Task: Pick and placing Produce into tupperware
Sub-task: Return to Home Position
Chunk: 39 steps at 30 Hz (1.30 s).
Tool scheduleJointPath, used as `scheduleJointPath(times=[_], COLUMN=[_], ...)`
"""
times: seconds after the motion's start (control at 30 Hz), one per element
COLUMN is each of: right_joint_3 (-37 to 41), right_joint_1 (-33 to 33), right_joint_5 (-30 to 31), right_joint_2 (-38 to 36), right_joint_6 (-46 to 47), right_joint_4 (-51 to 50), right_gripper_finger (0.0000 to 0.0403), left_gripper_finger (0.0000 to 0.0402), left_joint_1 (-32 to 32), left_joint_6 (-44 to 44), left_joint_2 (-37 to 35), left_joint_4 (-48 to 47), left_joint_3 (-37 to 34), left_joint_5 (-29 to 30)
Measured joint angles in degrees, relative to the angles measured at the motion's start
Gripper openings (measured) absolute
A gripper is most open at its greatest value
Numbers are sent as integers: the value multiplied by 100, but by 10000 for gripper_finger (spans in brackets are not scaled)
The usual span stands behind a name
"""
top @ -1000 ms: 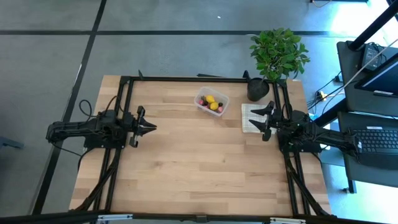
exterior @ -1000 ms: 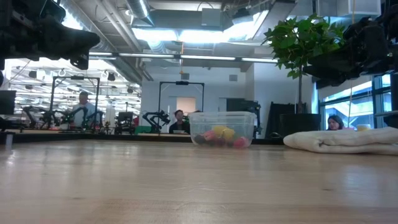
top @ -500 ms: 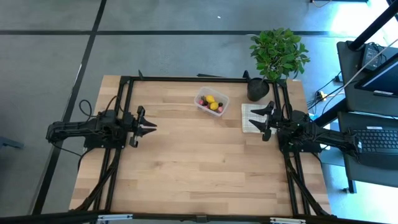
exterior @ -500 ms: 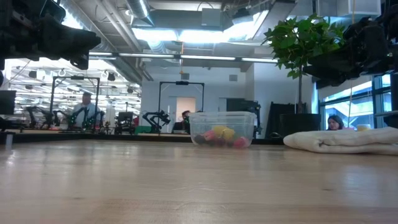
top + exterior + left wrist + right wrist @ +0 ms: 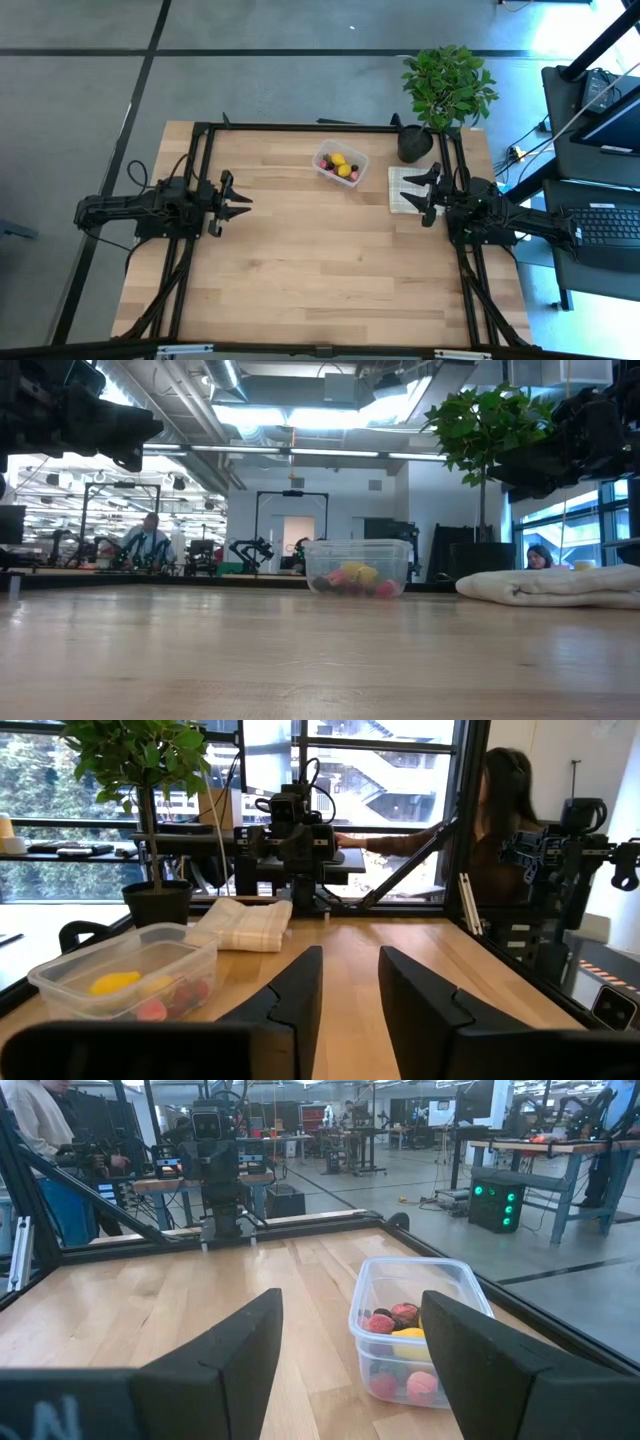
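Observation:
The clear tupperware [image 5: 341,165] stands on its base on the far middle of the table, also seen in the low view [image 5: 358,567]. Yellow, red and dark produce [image 5: 402,1342] lies inside it. My left gripper [image 5: 243,203] hovers open above the table's left part, well away from the box [image 5: 125,968]. My right gripper [image 5: 417,195] hovers open above the beige checked cloth [image 5: 402,189], to the right of the box [image 5: 420,1325]. Neither gripper holds anything.
A potted green plant [image 5: 446,88] in a black pot [image 5: 414,143] stands at the far right corner, behind the cloth. A black frame rail [image 5: 300,127] runs along the far edge. The near half of the wooden table [image 5: 320,280] is bare wood. People show in the room beyond.

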<state>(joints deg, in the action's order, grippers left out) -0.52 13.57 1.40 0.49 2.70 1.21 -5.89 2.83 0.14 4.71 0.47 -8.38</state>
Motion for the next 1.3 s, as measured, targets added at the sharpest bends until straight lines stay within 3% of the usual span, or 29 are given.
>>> scheduleJointPath(times=[0.9,1.3], right_joint_3=[3,3], right_joint_1=[1,1], right_joint_5=[1,-1], right_joint_2=[0,0], right_joint_6=[2,4], right_joint_4=[0,0], right_gripper_finger=[240,240], left_gripper_finger=[128,111], left_joint_1=[2,1], left_joint_6=[0,0], left_joint_2=[-2,-1], left_joint_4=[-2,-1], left_joint_3=[0,0], left_joint_5=[0,0])
